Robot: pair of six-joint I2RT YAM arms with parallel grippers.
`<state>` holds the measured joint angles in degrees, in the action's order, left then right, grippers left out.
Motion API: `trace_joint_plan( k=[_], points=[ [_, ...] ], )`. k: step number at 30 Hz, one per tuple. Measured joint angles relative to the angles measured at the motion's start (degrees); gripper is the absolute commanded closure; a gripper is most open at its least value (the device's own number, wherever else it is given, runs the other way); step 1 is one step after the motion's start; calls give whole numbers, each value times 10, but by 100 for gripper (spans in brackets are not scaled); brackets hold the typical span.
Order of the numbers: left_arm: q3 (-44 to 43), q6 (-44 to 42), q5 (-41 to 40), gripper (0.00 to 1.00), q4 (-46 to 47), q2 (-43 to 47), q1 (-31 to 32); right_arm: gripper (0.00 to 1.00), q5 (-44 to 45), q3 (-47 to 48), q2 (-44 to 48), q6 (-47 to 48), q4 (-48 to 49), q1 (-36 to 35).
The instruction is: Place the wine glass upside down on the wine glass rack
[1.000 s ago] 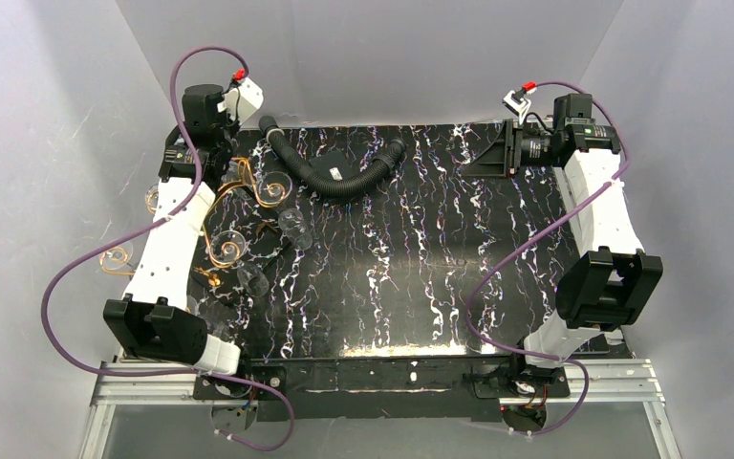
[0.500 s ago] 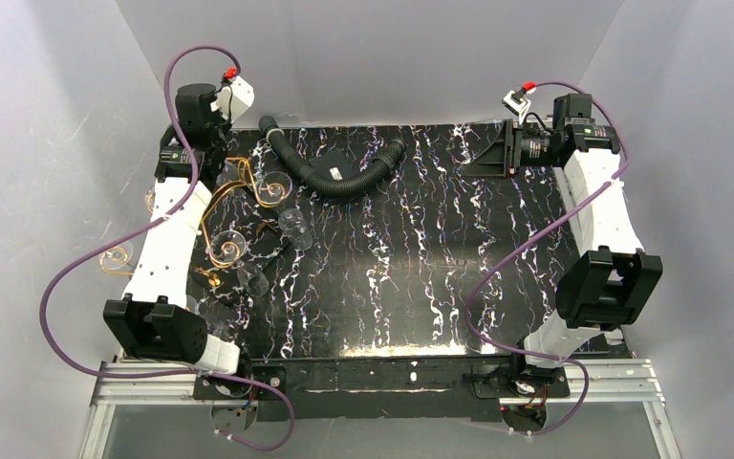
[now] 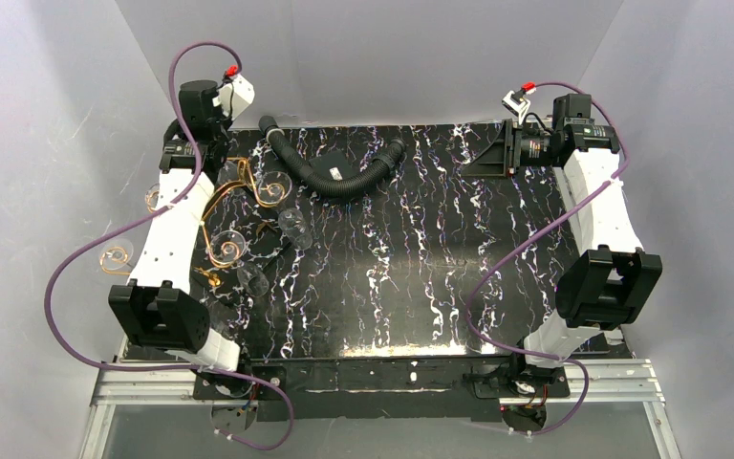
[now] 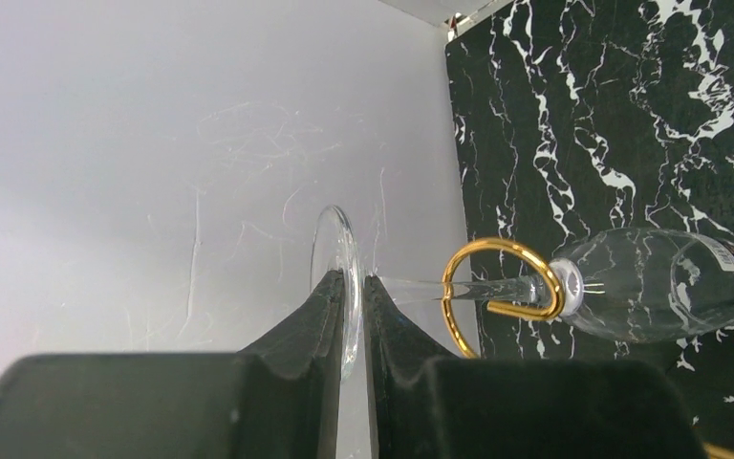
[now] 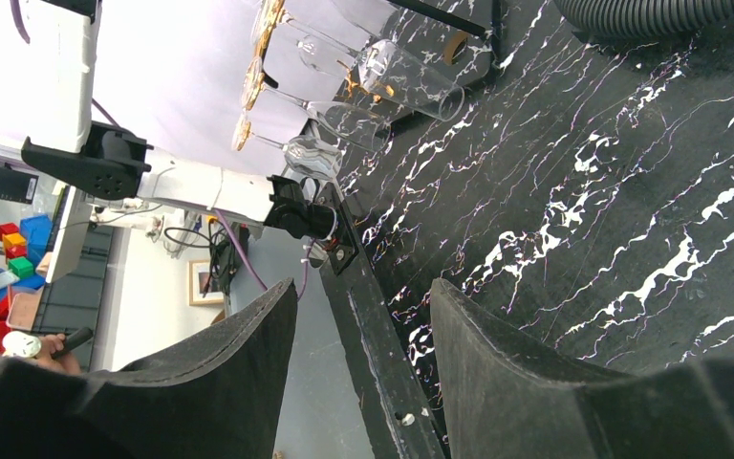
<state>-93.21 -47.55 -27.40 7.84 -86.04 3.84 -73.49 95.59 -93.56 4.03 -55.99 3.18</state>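
1. The left gripper (image 4: 352,325) is clenched on the foot of the wine glass (image 4: 659,285)
2. Just beyond, the stem is threaded through a gold loop of the wine glass rack (image 4: 497,245), with the bowl past it; the hanging step looks under way
3. Next move, likely: seat the foot on the loop, then release gently
4. Across the table, the right gripper (image 5: 361,316) is parted and holds nothing
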Motion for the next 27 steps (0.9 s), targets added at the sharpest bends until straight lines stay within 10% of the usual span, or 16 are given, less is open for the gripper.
trace_joint_plan(
  k=[27],
  points=[
    [-10,89,59,100,-39,-7,0,39,0,0,0,0,0,0]
  ],
)
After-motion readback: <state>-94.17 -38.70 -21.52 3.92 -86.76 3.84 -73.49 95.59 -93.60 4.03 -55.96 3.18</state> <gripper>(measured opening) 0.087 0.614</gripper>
